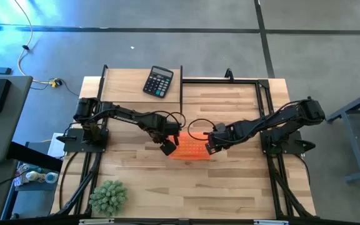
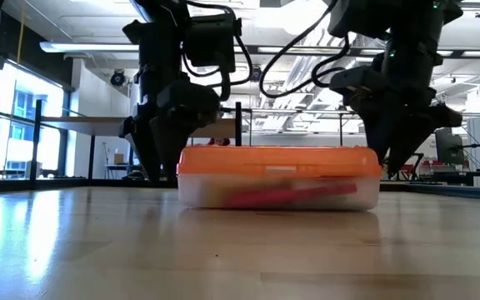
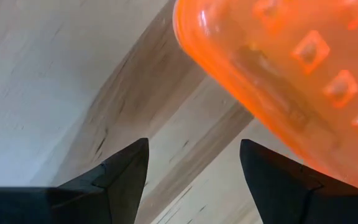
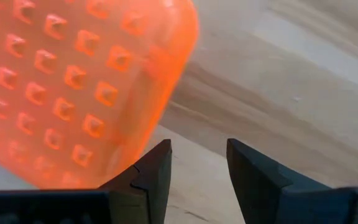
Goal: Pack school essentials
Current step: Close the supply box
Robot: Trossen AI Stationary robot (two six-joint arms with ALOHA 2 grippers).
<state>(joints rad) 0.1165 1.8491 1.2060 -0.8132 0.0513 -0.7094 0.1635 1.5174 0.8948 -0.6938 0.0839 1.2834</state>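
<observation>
1. The box (image 1: 189, 149) with the orange lid (image 2: 278, 158) sits near the middle of the bench (image 1: 230, 187). The lid is on. Something red (image 2: 294, 197) shows through the clear side, so the school things seem to be packed.
2. The left end effector (image 1: 169, 145) is at one end of the box, part open, holding nothing.
3. The right end effector (image 1: 211, 144) is at the other end, a little open, empty too.
4. Next, I think, both need to press the lid shut or back away.
</observation>
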